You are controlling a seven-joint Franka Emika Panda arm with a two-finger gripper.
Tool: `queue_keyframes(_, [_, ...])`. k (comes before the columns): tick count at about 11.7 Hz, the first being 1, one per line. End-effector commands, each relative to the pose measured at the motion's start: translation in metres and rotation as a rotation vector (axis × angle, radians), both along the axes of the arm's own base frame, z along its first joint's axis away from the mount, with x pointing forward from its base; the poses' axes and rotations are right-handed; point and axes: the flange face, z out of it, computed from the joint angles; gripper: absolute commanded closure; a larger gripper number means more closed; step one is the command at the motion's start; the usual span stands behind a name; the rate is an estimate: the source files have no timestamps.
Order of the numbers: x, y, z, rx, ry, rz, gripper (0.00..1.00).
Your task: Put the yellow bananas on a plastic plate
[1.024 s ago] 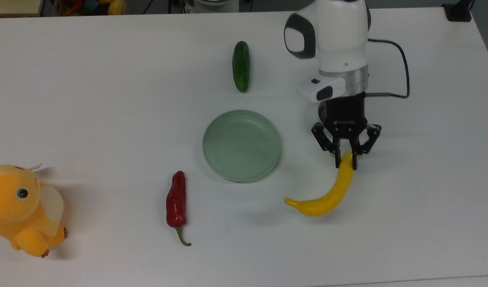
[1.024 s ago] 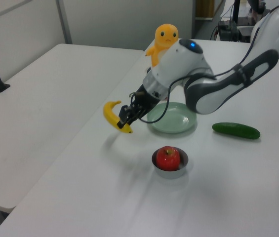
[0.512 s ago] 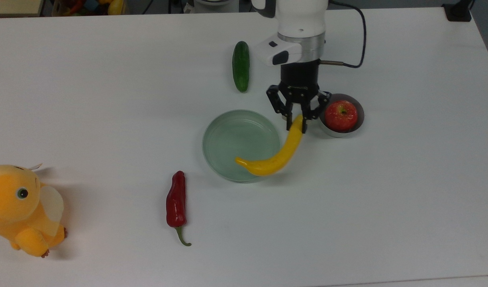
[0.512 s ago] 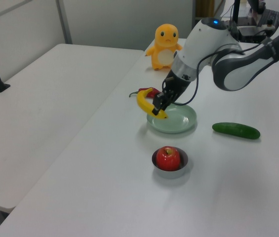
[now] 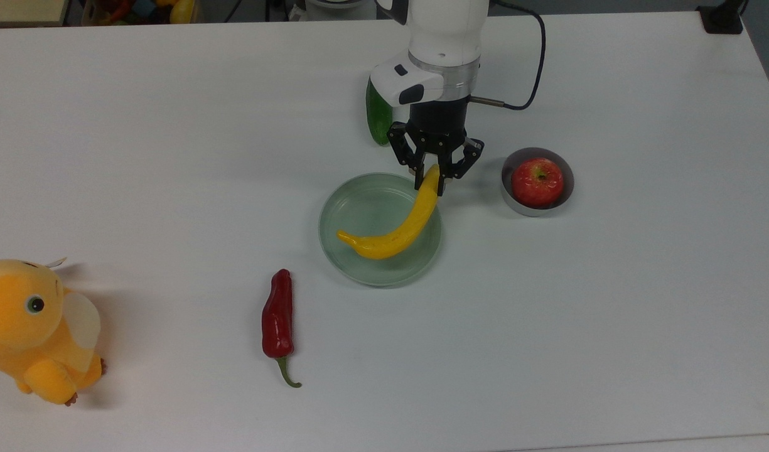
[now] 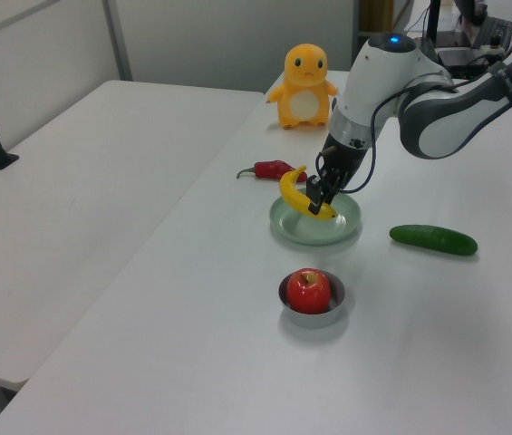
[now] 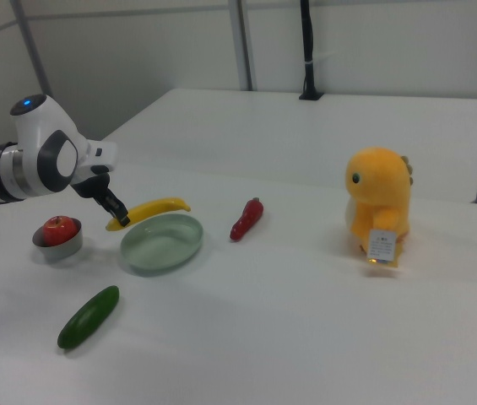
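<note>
You have the gripper [image 5: 430, 179] clamped on one end of the yellow bananas [image 5: 397, 228], a single curved fruit, with the fingers [image 5: 418, 177] pinching its upper end in the top view. The fruit hangs over the plastic plate [image 5: 353, 207]: in the top view its body crosses the plate's right half and its free tip points toward the top view's lower left, inside the rim. In the right view the yellow bananas [image 7: 155, 208] sit clearly above the plastic plate [image 7: 164, 249], lifted off it, with the gripper [image 7: 118, 216] at the end nearest the right view's left. In the left view the gripper [image 6: 317, 195] holds the fruit [image 6: 299, 194] over the plate [image 6: 284, 226], tilted, the free end higher.

Around it on the white bench [image 5: 610, 314] you can see a green cucumber [image 5: 375, 122] beyond the plate, partly behind the arm's wrist in the top view. A small grey bowl [image 5: 515, 199] with a red apple [image 5: 537, 182] in it stands just to the top view's right of the plate, apart from it. A red chilli pepper [image 5: 278, 323] lies to the plate's lower left in the top view, and an orange-yellow plush toy [image 5: 36, 329] stands well apart at the top view's left edge
</note>
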Motion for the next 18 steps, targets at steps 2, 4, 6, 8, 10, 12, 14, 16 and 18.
queue_keyframes(2, [-0.001,-0.011,-0.01,-0.029,0.03,0.031,0.42])
queue_keyframes(4, [0.002,-0.009,-0.025,-0.037,0.048,0.033,0.0])
queue_keyframes(6, [0.005,-0.009,-0.02,-0.033,0.041,0.027,0.0])
queue_keyframes(8, [-0.003,-0.014,0.004,-0.057,0.073,0.028,0.0])
queue_keyframes(10, [-0.018,-0.022,0.033,-0.128,0.15,0.129,0.0])
queue_keyframes(12, [-0.036,-0.035,0.069,-0.211,0.265,0.291,0.0])
queue_keyframes(14, [-0.049,-0.063,0.113,-0.221,0.294,0.371,0.0])
queue_keyframes(16, [-0.042,-0.109,0.164,-0.06,0.224,0.263,0.0])
queue_keyframes(18, [-0.034,-0.153,0.196,0.059,0.211,0.167,0.0])
